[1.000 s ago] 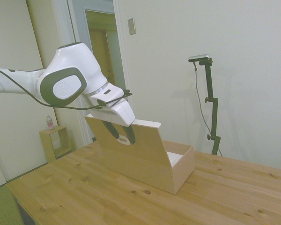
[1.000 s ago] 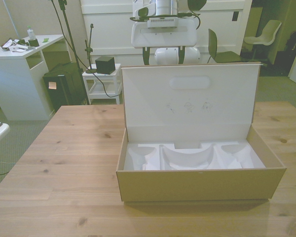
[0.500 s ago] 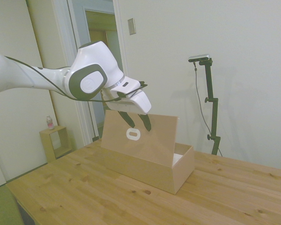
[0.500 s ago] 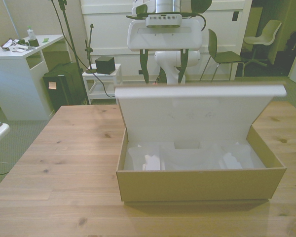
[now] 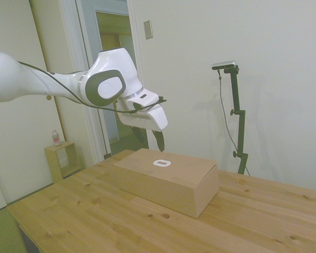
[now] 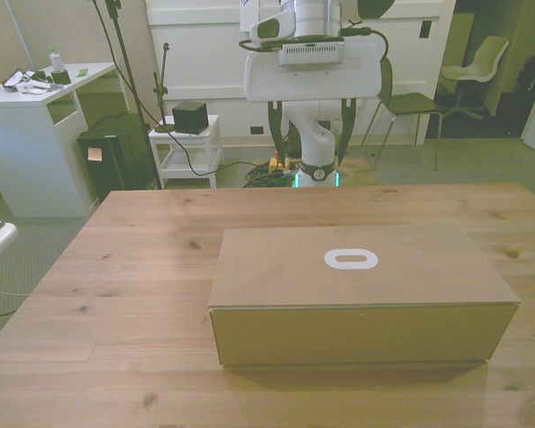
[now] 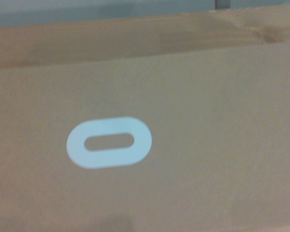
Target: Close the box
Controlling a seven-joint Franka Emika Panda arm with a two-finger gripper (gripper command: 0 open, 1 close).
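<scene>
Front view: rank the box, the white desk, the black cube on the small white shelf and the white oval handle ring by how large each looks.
1. box, by far the largest, though it is nearest the camera
2. white desk, cut off at the picture's edge
3. white oval handle ring
4. black cube, close to the ring and farther away, so these two stay unsure

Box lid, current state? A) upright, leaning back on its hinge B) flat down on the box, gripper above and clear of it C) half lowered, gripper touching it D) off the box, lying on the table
B: the lid lies flat on the box with no gap showing, and the gripper hangs above it without contact.
</scene>
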